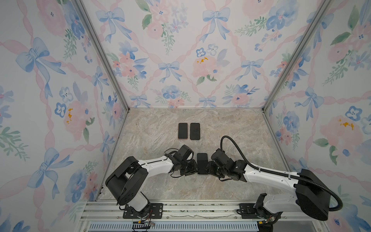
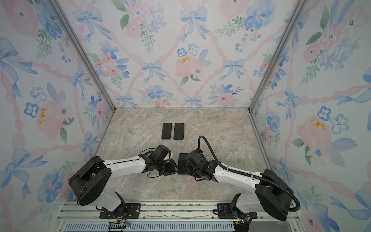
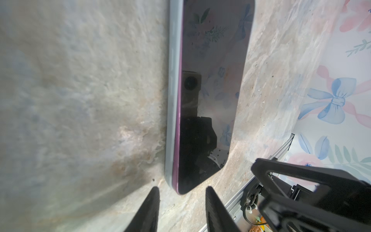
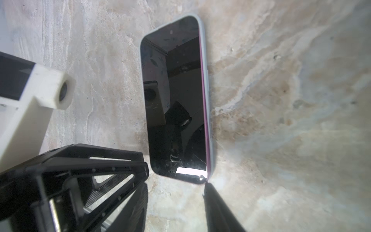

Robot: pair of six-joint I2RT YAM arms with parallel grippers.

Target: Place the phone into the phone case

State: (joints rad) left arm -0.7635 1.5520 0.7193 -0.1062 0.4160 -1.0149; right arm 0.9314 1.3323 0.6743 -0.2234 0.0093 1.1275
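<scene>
phone [image 1: 202,163] in case [image 3: 170,100] (seemingly) | on table [image 1: 230,130] | two phones [image 1: 182,131] behind, side by side

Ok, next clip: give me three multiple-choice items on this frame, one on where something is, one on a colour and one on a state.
1. Where does the nearest phone lie?
A. Against the back wall
B. Between the left pincer and the right pincer
C. Off the table

2. What colour is the thin band between its screen and its pale case?
A. Green
B. Yellow
C. Purple

3. How does that phone sit?
A. Flat, screen up
B. Standing on edge
C. Screen down

Answers:
1 B: both top views show it on the table with a pincer on each side.
2 C: both wrist views show a purple line along the screen's edge, inside the pale case.
3 A: both wrist views look onto its dark, reflecting screen, and the case rests on the table.
</scene>
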